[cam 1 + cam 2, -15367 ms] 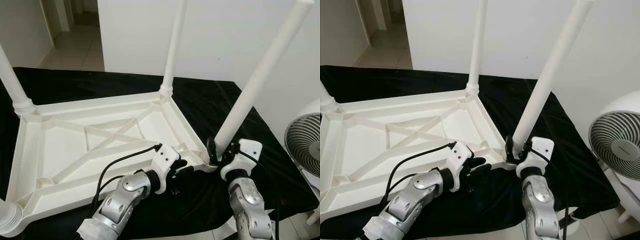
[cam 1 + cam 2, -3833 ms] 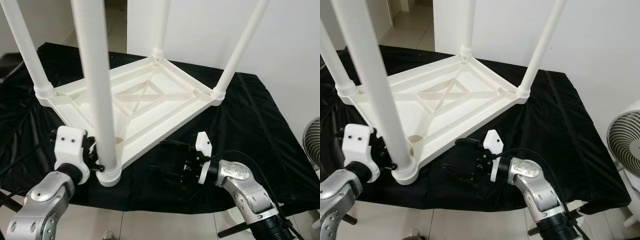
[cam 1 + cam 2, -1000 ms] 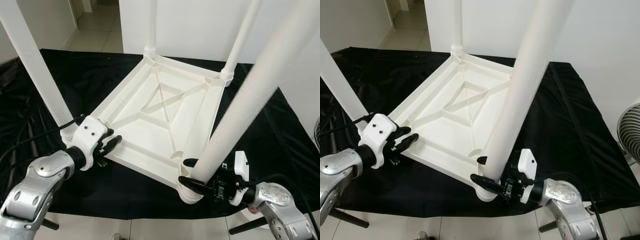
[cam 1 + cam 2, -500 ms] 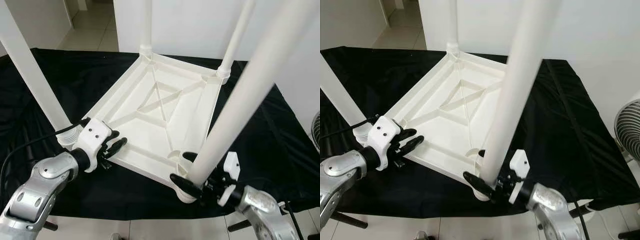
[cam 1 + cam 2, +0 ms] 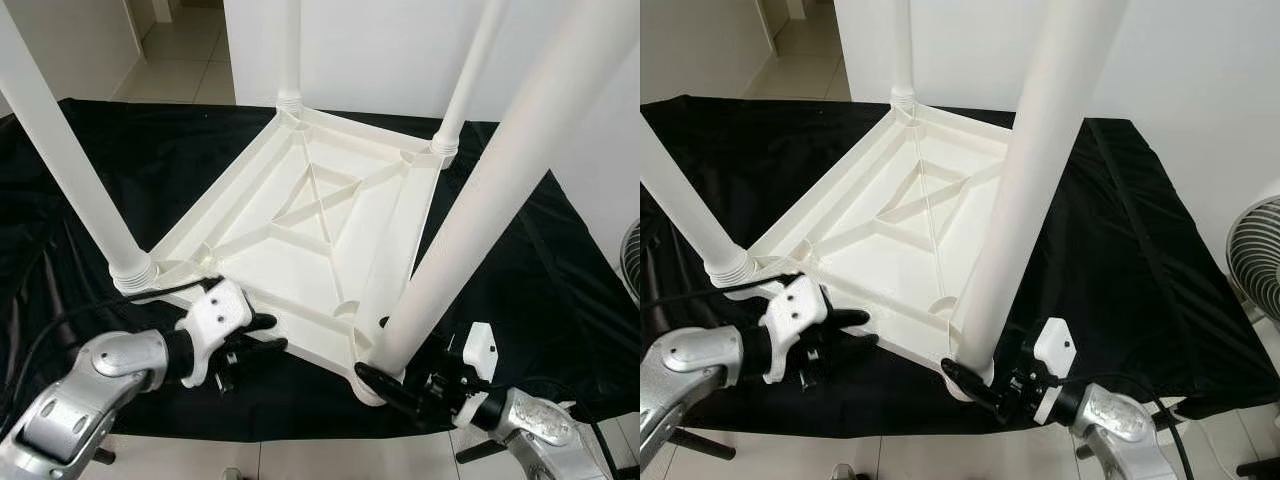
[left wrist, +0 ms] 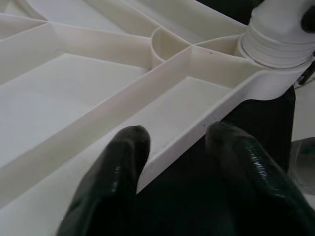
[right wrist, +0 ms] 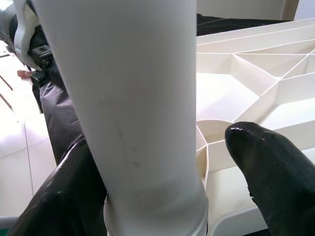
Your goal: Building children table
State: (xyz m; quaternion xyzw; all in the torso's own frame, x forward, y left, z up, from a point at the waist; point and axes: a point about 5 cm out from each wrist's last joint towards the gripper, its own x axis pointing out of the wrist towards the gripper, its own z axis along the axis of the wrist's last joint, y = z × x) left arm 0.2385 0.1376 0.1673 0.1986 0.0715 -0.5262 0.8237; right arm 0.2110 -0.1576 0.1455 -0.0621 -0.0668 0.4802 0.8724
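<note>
The children's table point(image 5: 330, 215) lies upside down on the black-draped bench point(image 5: 500, 280). The right end effector point(image 7: 162, 196) straddles its near upright leg point(image 5: 480, 220), fingers spread; the left end effector point(image 6: 172, 162) brackets the near rim, unclamped.

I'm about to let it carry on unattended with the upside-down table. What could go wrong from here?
1. The right gripper straddles the nearest leg low, at its base; a hard push could lever the tall leg in its socket.
2. The left gripper spans only the thin rim of the tabletop, so it may slip off.
3. The black cloth could let the table slide or bunch under it.
</note>
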